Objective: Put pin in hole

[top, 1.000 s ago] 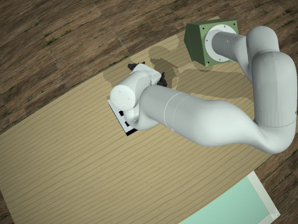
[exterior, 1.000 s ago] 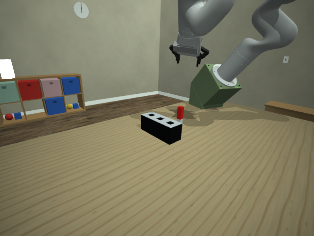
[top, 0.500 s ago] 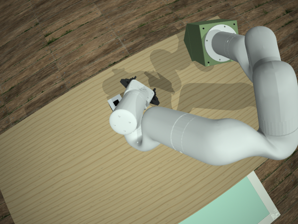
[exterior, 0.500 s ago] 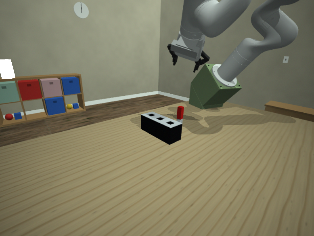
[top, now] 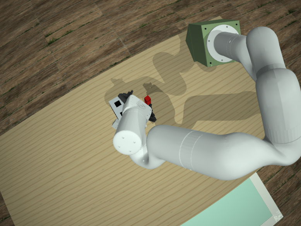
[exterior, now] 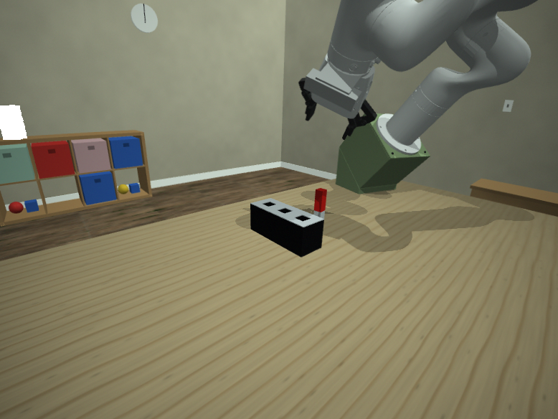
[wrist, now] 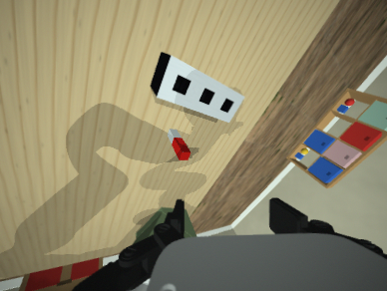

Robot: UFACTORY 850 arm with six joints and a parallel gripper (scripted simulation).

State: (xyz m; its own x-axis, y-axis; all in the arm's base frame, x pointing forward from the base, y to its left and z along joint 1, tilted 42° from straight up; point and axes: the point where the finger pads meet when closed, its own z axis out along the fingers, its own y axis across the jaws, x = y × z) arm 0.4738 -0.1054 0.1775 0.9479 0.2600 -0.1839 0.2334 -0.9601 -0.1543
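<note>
Hanging released and empty-fingered, the pincer hovers above the wooden table near a block with three holes.

A playroom-like room in a home, with a robot set up on a bench

A wooden cubby shelf against the plain wall holds coloured storage bins, a red ball and small toy blocks. A round wall clock, white skirting board and dark plank floor complete the domestic look.
</note>
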